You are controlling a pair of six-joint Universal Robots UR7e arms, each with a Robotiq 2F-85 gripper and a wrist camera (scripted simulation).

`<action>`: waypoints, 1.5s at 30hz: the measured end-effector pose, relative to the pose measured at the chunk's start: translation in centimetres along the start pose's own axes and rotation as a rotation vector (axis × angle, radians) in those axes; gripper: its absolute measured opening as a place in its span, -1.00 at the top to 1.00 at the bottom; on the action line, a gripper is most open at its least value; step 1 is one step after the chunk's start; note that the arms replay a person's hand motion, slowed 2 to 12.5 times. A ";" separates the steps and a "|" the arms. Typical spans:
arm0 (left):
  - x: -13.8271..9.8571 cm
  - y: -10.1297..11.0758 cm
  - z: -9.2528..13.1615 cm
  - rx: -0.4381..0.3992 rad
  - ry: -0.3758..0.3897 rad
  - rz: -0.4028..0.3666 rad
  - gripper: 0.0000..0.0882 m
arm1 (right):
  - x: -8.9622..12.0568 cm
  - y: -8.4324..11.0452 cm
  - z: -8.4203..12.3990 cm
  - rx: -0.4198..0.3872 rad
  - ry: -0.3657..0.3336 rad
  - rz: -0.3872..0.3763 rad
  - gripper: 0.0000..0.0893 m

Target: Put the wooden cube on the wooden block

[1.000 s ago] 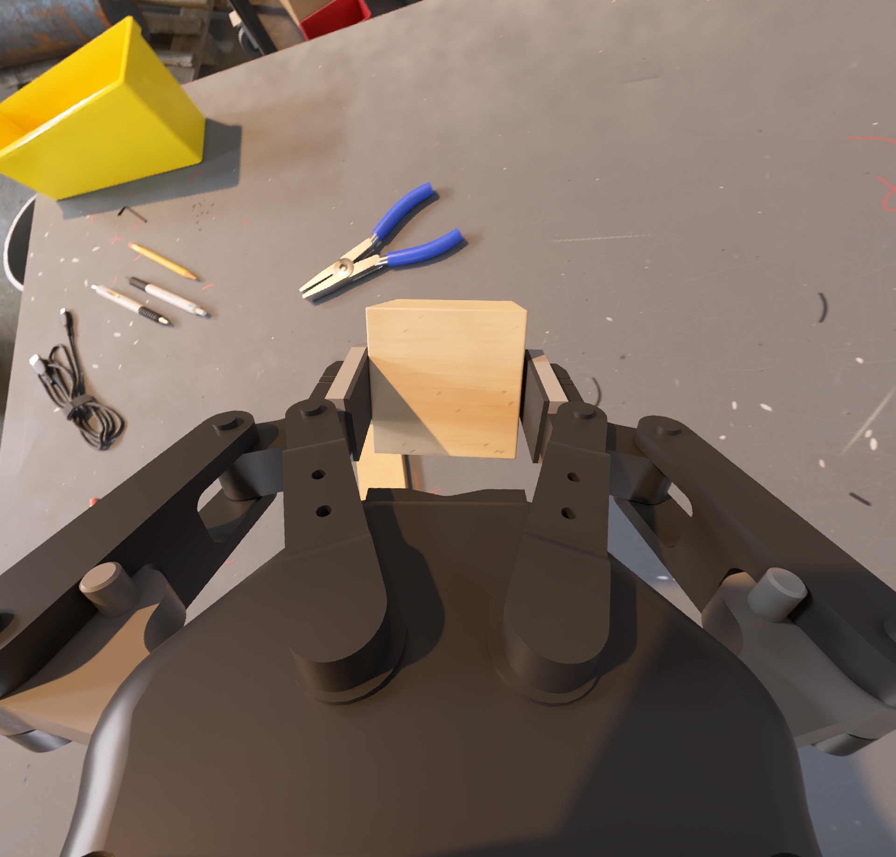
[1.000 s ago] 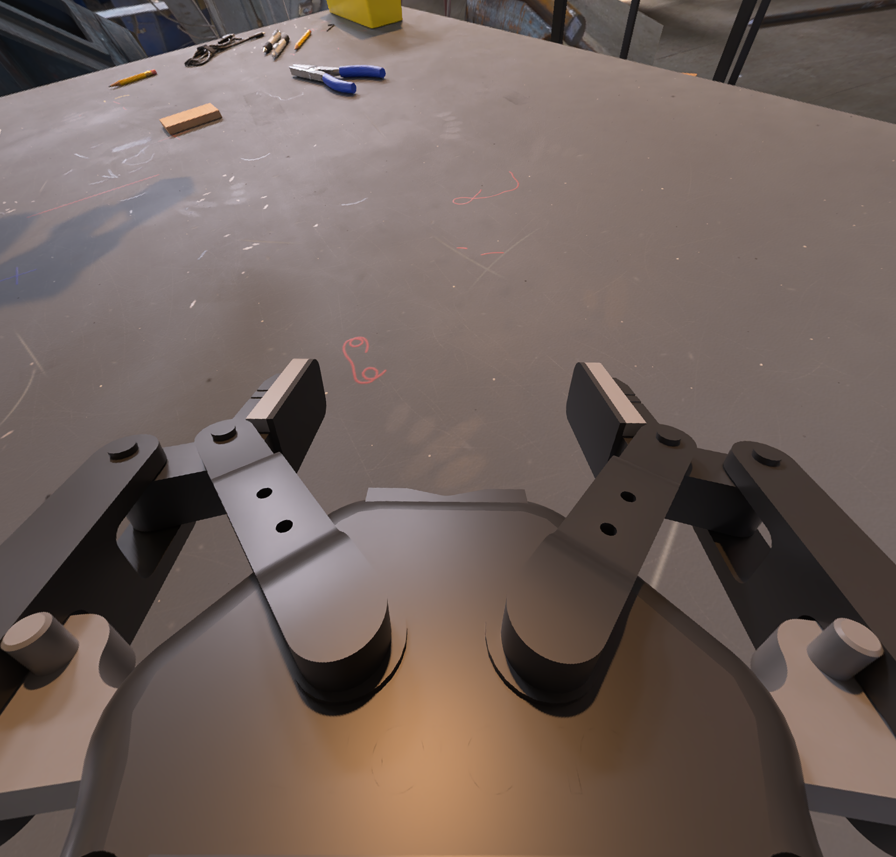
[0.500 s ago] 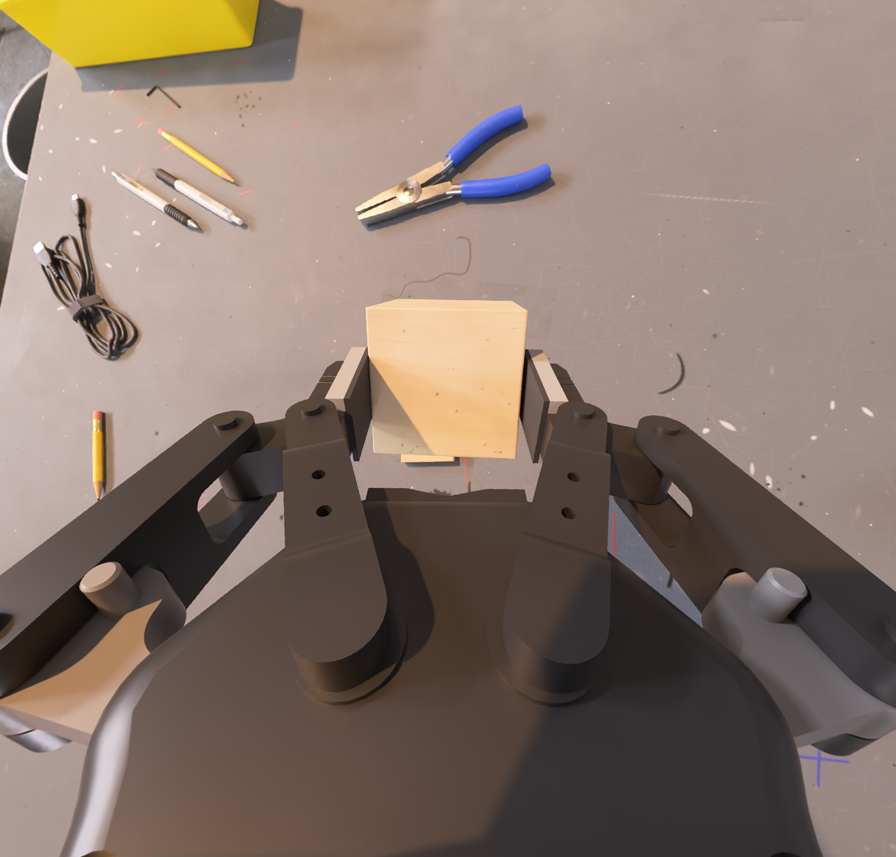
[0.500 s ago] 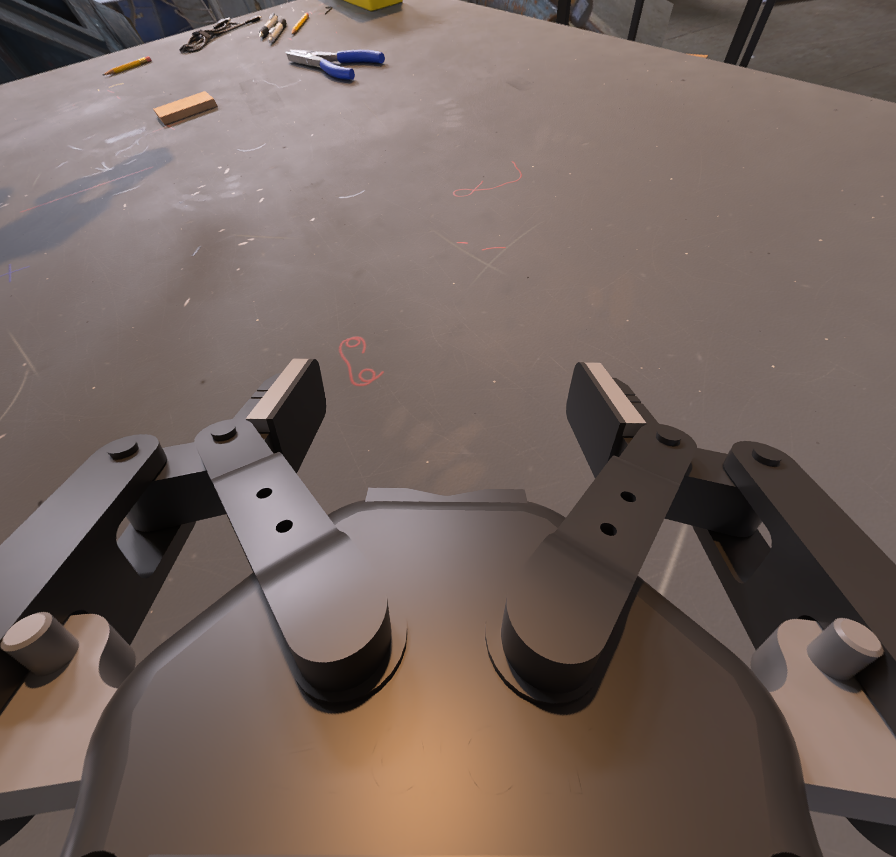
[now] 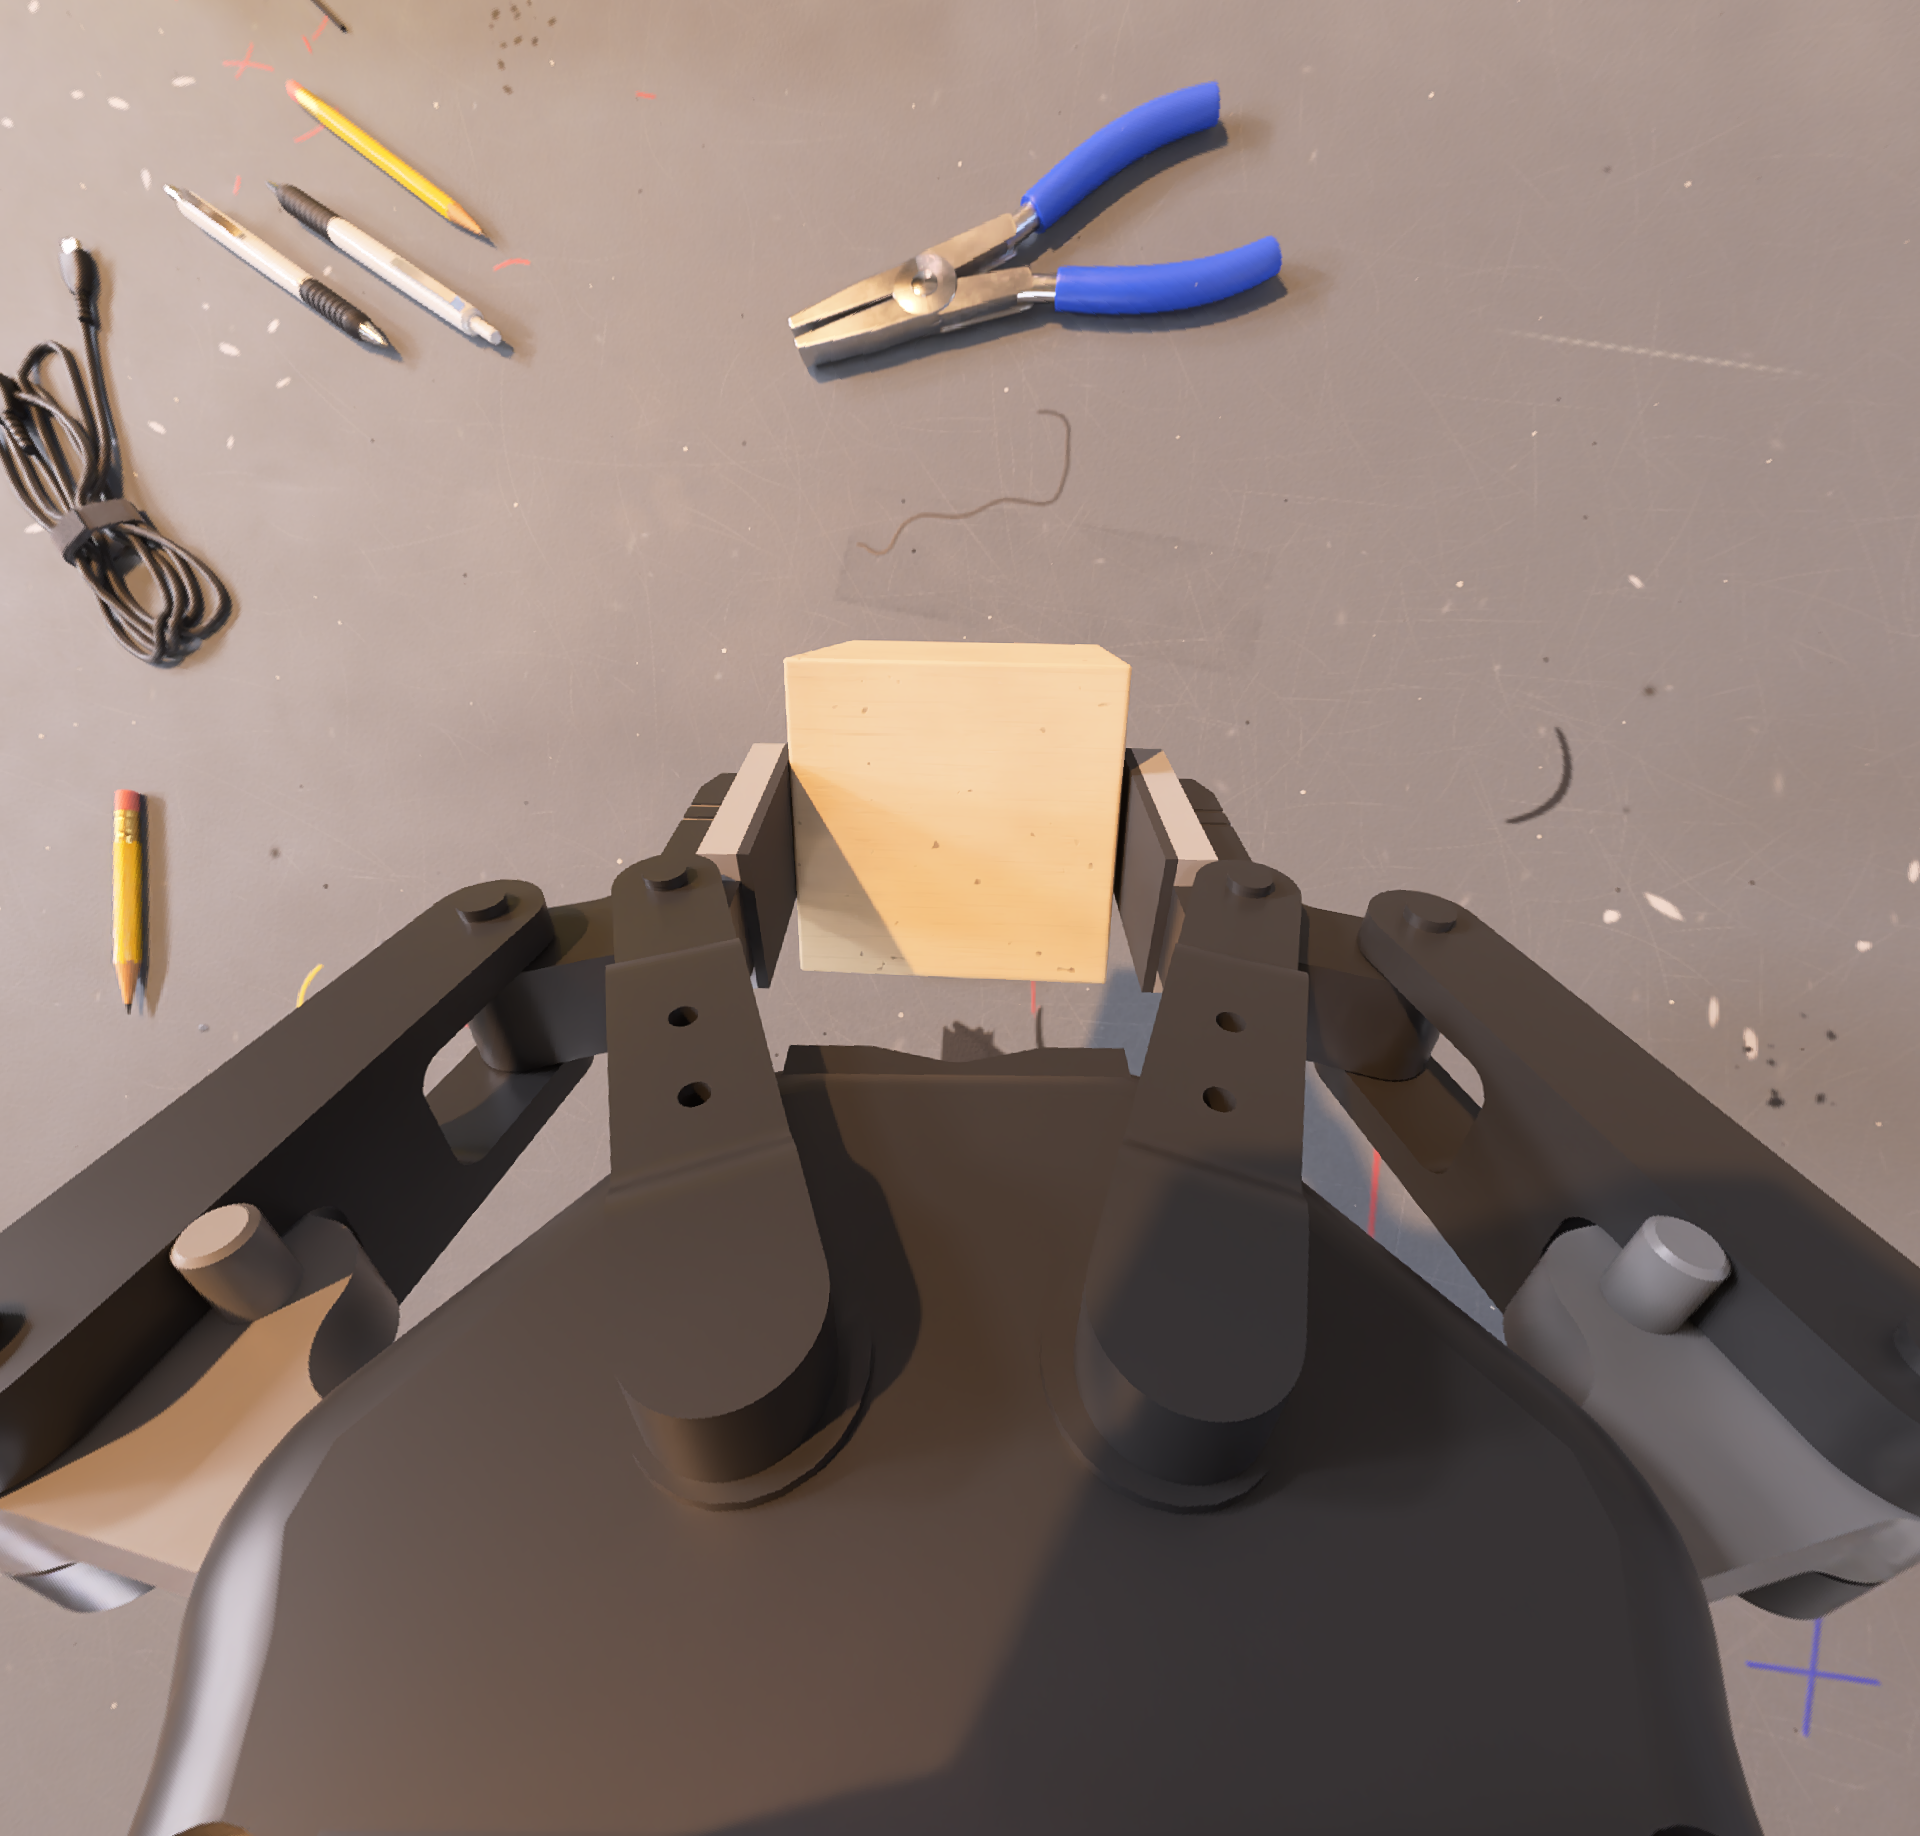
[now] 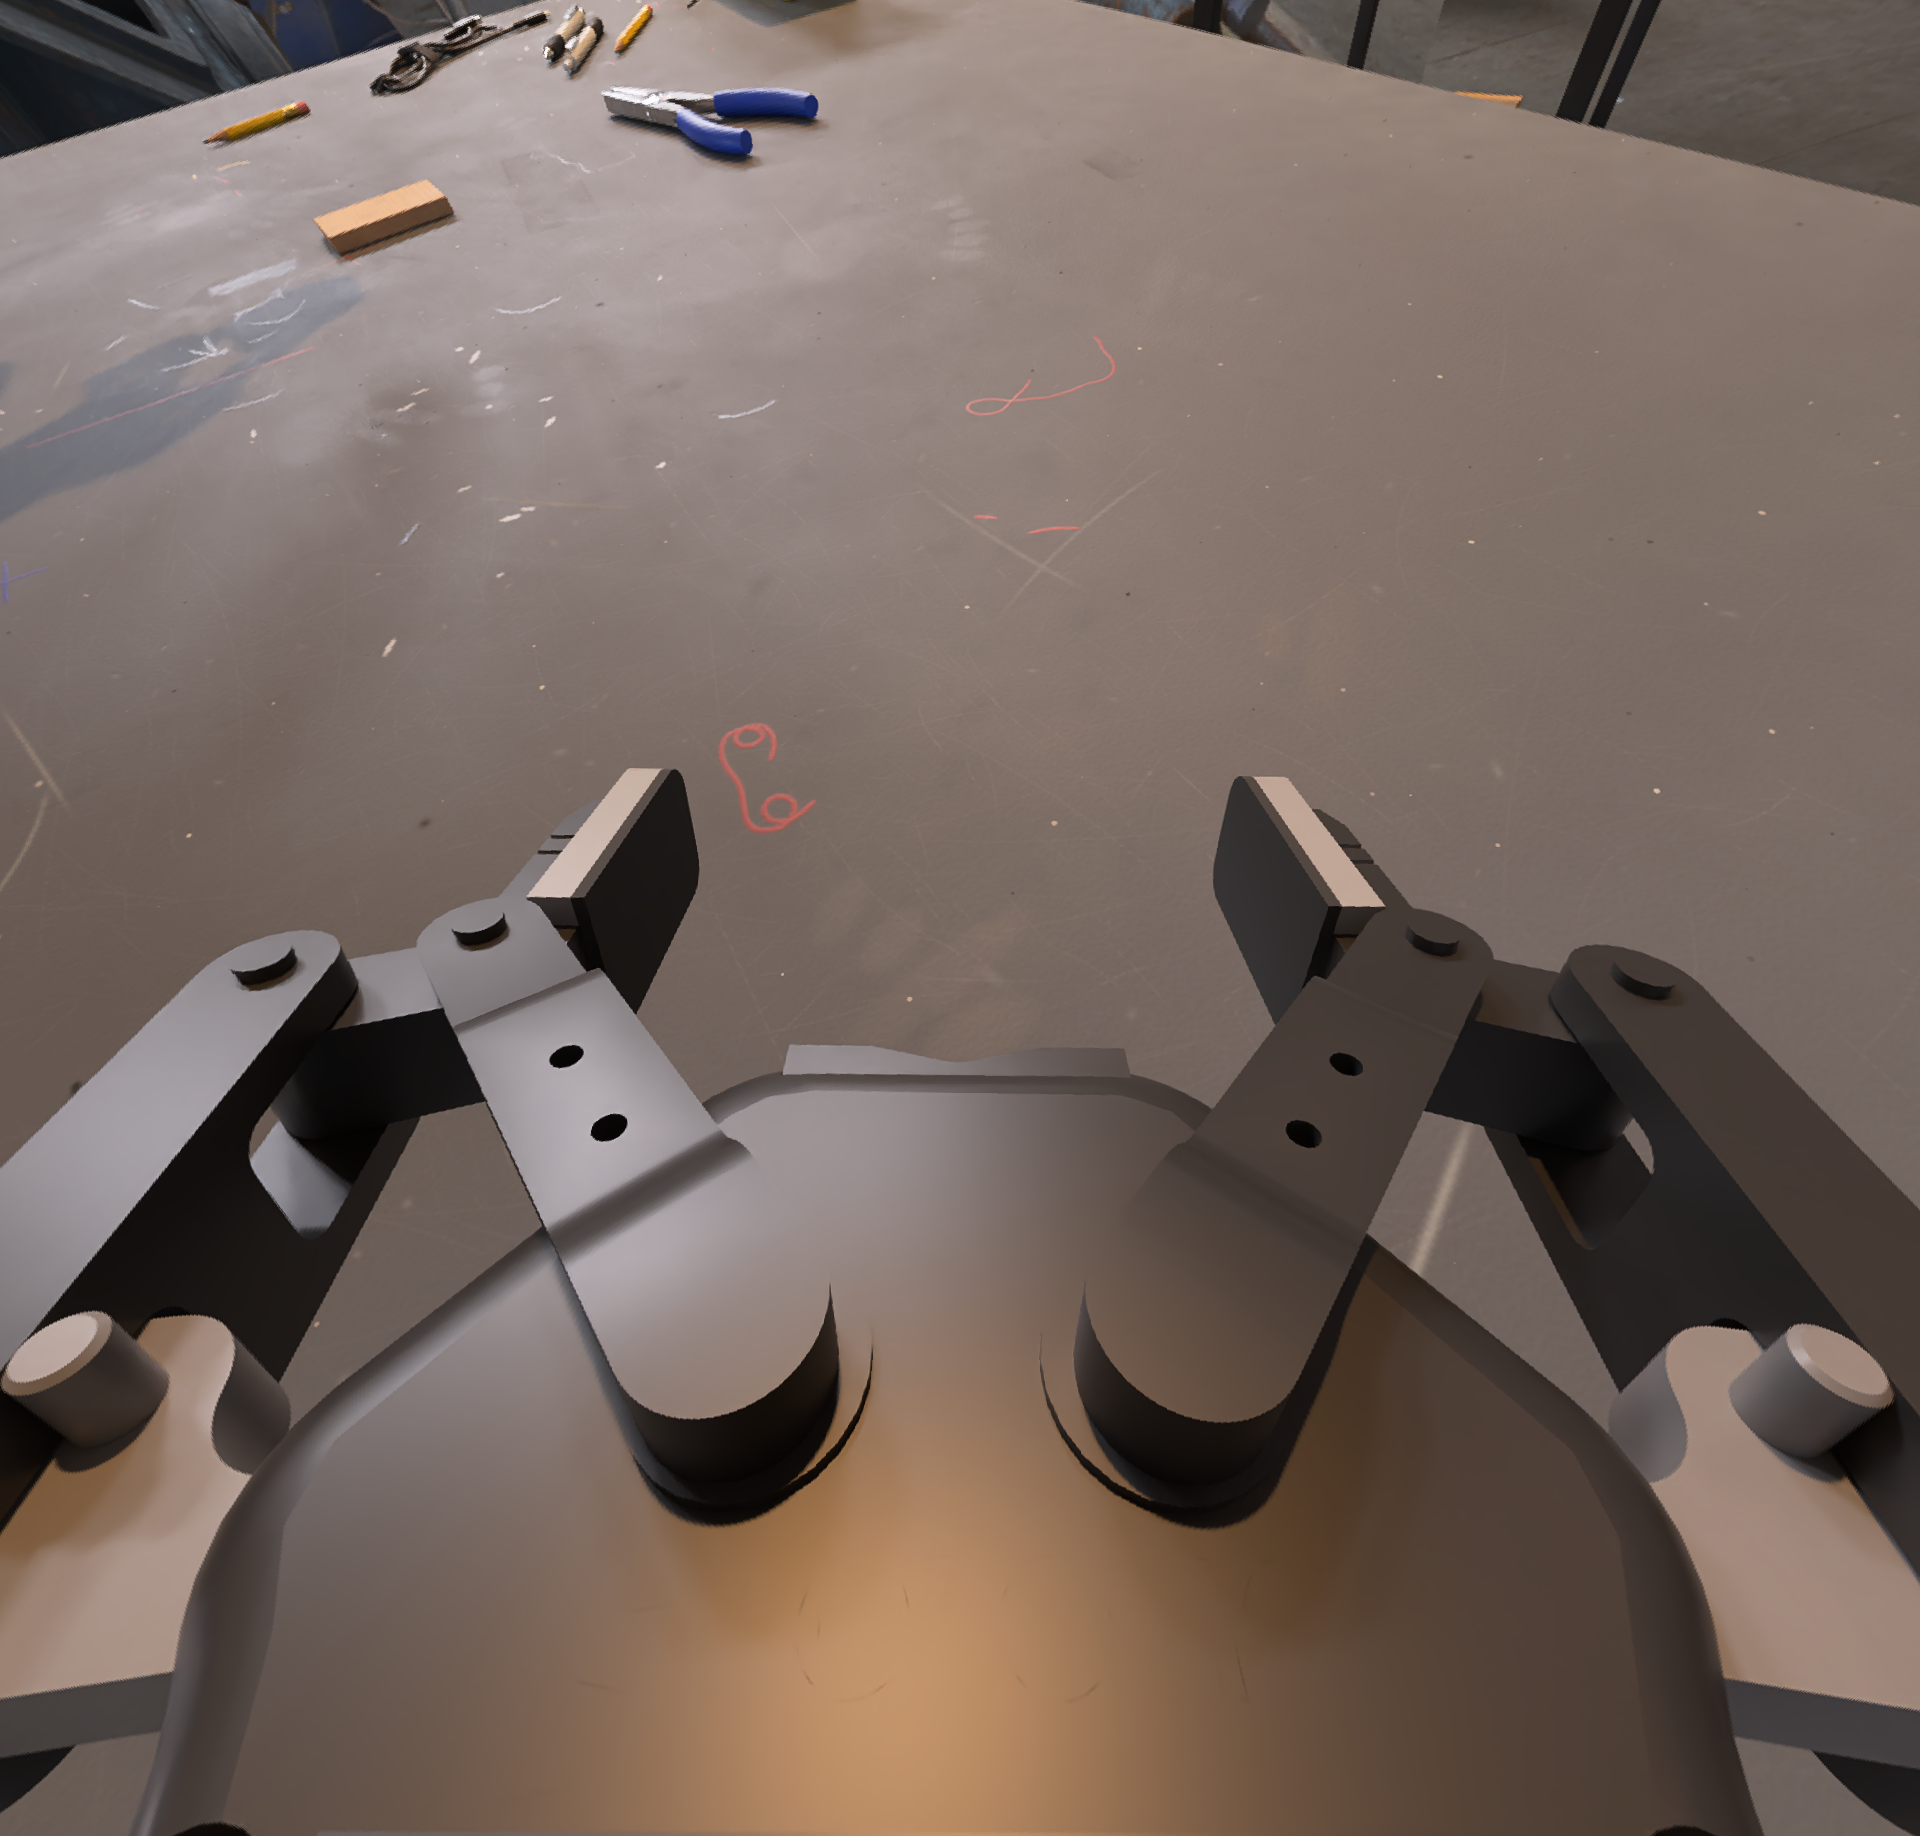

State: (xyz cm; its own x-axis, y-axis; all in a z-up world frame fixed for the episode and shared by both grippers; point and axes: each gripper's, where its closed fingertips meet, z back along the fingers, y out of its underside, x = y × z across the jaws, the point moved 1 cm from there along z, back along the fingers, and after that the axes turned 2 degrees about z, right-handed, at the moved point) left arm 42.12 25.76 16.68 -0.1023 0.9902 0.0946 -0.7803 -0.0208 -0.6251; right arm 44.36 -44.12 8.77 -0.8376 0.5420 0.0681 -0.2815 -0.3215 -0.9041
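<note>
1. Wooden cube (image 5: 956, 820) sits clamped between the left gripper (image 5: 954, 856) jaws, lifted off the surface (image 5: 1455, 539), so it can be carried.
2. Wooden block (image 6: 382, 215) lies flat on the surface, near the blue-handled pliers (image 6: 707, 113); the left wrist view does not show it.
3. Right gripper (image 6: 954, 861) hovers idle, jaws apart and empty, well away from the block.

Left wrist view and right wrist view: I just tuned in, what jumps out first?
In the left wrist view, the pale wooden cube fills the centre, clamped between the left gripper pads above the grey table. Beyond it lie blue-handled pliers. In the right wrist view, the right gripper hangs open and empty over bare table, with the flat wooden block far off at upper left.
</note>
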 end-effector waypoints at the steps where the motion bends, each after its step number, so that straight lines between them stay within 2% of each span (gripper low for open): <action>1: 0.1 0.1 -0.2 0.004 -0.001 0.003 -0.18 | 0.0 0.0 0.0 0.001 0.000 0.000 -0.91; 19: 0.9 2.2 -3.1 0.112 -0.032 0.001 -0.18 | -0.1 0.1 0.0 0.016 0.001 -0.002 -0.91; 45: 1.2 3.6 -5.7 0.210 -0.051 0.013 -0.18 | -0.4 0.5 0.4 0.023 0.003 -0.017 -0.91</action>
State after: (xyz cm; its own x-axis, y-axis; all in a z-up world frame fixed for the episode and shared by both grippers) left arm 42.71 27.64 10.11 -0.1401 0.9815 0.1304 -0.8897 -0.0670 -0.4515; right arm 44.41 -44.78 8.47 -0.8310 0.5501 0.0824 -0.3066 -0.3294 -0.8930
